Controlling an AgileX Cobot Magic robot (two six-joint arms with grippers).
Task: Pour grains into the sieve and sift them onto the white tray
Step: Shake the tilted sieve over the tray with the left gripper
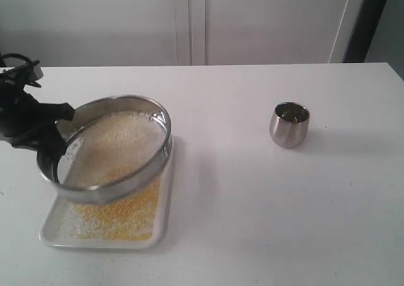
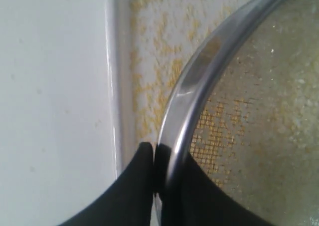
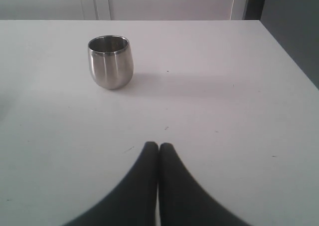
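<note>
Clamped on the sieve's (image 1: 129, 185) steel rim, my left gripper (image 2: 154, 151) has one black finger outside the ring and the other inside, against the mesh. In the exterior view that gripper (image 1: 53, 125) grips the ring at its left side, and the sieve (image 2: 199, 71) hangs tilted over the far half of the white tray (image 1: 101, 244). I cannot tell whether its low near edge touches the tray. Pale, coarser grains (image 1: 117, 141) lie heaped on the mesh. Fine yellow grains (image 1: 120, 216) are spread over the tray's near half, thinner toward its left rim.

From my left wrist, the tray's raised rim (image 2: 117, 86) runs just beside the sieve's curve, with yellow grains (image 2: 154, 46) scattered between them and white table beyond the rim. On its right side the ring's edge stands about level with the tray's right rim.

My right gripper (image 3: 158, 146) has its fingers pressed together on nothing, well above the table (image 3: 224, 111). The small steel cup (image 3: 110, 61) stands upright ahead of it, well apart. A wide stretch of table (image 1: 227, 191) lies between the tray and the cup (image 1: 290, 125), and the table's right edge shows beyond the cup in the right wrist view.
</note>
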